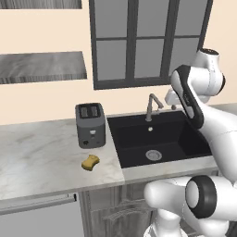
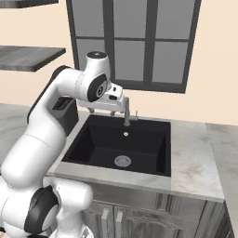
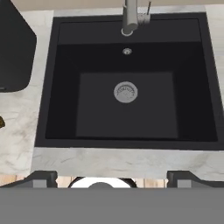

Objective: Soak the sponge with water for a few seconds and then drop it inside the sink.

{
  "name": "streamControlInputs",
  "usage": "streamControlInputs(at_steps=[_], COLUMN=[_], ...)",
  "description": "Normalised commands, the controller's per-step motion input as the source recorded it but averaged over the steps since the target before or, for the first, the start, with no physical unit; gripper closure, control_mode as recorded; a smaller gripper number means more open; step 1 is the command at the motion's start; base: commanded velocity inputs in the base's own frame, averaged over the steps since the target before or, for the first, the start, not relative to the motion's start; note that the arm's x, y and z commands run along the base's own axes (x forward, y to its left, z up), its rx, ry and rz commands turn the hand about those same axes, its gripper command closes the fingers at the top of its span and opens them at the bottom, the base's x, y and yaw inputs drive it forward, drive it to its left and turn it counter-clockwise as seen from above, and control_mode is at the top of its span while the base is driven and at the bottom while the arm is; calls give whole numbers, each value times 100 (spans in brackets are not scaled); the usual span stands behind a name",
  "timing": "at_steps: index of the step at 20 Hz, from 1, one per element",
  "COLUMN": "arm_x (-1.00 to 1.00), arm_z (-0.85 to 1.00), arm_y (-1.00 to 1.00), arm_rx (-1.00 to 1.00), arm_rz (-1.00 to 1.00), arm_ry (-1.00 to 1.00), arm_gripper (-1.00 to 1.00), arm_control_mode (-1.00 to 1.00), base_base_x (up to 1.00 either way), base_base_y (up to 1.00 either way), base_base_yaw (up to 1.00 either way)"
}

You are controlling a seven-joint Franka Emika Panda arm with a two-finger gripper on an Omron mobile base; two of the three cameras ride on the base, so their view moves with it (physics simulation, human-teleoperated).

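Note:
The yellow-orange sponge lies on the marble counter, in front of the toaster and left of the sink. A sliver of the sponge touches the left edge of the hand view. The black sink has a silver drain and a grey faucet at its back rim. My gripper hangs high over the basin, open, nothing between its fingers, far from the sponge. The water is out of view.
A dark grey toaster stands on the counter left of the sink, close behind the sponge. A window sits behind the faucet and a shelf hangs on the left wall. More marble counter lies right of the sink.

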Motion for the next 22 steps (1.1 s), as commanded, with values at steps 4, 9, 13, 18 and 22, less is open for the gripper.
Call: streamControlInputs(at_steps=[4,9,13,18,22], arm_x=[0,12,16,17,16], arm_z=[0,0,0,0,0], arm_y=[-18,-27,-18,-9,-9], arm_rx=[0,0,0,0,0], arm_rz=[0,2,6,5,7], arm_ry=[0,0,0,0,0], arm_gripper=[-100,-100,-100,-100,-100], arm_control_mode=[-100,-100,-100,-100,-100], base_base_x=[0,0,0,0,0], base_base_y=[0,0,0,0,0], base_base_yaw=[0,0,0,0,0])
